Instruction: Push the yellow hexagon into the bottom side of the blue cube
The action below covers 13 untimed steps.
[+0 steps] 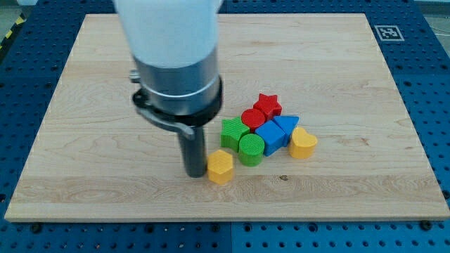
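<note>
Wooden board [105,56] lies on blue pegboard [432,105]. Below-left of the blue cube [269,136], past the green cylinder [250,149], sits the yellow hexagon [220,166], my tip [195,172] touching its left; no jaws exist.

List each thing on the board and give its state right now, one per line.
my tip: down on the board, touching the yellow hexagon's left side
yellow hexagon: upright, left of and below the cluster, not yet under the blue cube
blue cube: in the cluster
blue triangle: against the cube
green cylinder: upright
green star: in cluster
red cylinder: upright
red star: cluster's top
yellow heart: cluster's right
</note>
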Available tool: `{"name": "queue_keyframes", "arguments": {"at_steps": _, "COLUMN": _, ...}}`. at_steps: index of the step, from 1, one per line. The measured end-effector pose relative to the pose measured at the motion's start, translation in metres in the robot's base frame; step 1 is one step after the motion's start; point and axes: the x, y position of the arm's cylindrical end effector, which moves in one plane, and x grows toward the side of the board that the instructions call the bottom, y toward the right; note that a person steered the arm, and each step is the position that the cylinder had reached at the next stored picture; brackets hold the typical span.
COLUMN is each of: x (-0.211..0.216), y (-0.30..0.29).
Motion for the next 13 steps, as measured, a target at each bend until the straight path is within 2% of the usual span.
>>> {"name": "queue_keyframes", "arguments": {"at_steps": 3, "x": 0.021, "y": 0.041}}
{"name": "queue_keyframes", "arguments": {"at_steps": 5, "x": 0.027, "y": 0.046}}
{"name": "queue_keyframes", "arguments": {"at_steps": 7, "x": 0.027, "y": 0.081}}
{"name": "queue_keyframes", "arguments": {"at_steps": 13, "x": 0.017, "y": 0.124}}
